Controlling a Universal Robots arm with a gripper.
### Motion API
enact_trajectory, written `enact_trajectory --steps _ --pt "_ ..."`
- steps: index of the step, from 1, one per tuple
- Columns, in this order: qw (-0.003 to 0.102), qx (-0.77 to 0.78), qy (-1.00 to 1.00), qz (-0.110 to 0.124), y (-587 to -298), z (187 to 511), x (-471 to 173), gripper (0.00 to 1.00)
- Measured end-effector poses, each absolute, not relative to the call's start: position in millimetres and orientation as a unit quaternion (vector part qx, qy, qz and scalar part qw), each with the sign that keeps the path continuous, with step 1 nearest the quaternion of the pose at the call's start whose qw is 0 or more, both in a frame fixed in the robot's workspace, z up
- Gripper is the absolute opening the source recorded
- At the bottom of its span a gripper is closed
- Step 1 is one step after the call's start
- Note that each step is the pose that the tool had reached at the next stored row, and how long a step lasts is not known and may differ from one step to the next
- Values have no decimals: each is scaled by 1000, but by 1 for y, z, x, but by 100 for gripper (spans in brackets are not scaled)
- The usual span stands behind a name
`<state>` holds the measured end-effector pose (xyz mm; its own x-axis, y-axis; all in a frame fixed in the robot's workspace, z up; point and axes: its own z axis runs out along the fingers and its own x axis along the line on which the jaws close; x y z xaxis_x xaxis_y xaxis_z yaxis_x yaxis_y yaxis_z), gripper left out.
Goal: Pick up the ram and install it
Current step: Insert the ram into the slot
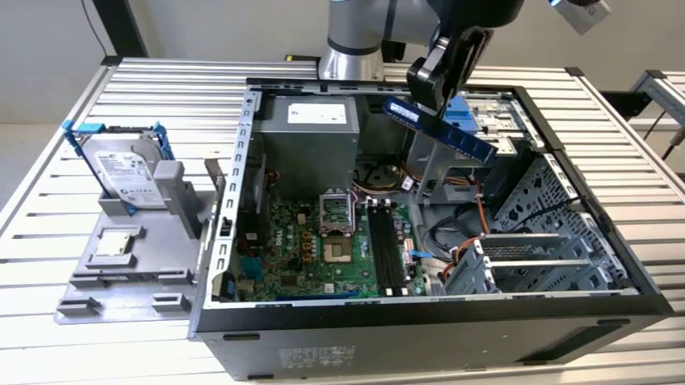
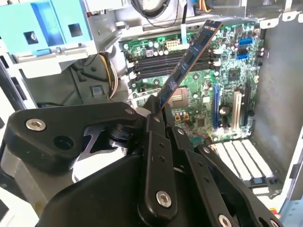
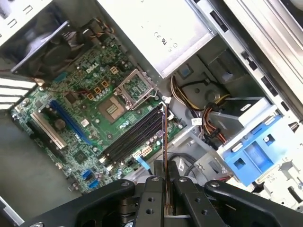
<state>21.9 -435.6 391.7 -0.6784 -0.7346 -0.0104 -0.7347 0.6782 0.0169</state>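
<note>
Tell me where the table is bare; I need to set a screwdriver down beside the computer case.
Bare slats lie on the table beyond the hard drive and along the exterior view's right of the case. Crowded: the grey fixture at that view's left, and above the case, where the gripper holds the ram.

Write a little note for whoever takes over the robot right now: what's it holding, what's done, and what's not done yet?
Gripper: shut on the ram, gripping it near its middle.
Ram: in the air over the open computer case, tilted, touching nothing but the gripper. In the first wrist view it hangs above the motherboard.
Memory slots: black, and they look empty.
Done: the ram is picked up.
Left: the ram is not yet seated in a slot.
</note>
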Motion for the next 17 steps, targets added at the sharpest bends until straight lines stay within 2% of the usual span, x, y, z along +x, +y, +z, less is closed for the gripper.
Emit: enact_trajectory --steps 17 --pt "3 -281 960 10 -436 392 22 0"
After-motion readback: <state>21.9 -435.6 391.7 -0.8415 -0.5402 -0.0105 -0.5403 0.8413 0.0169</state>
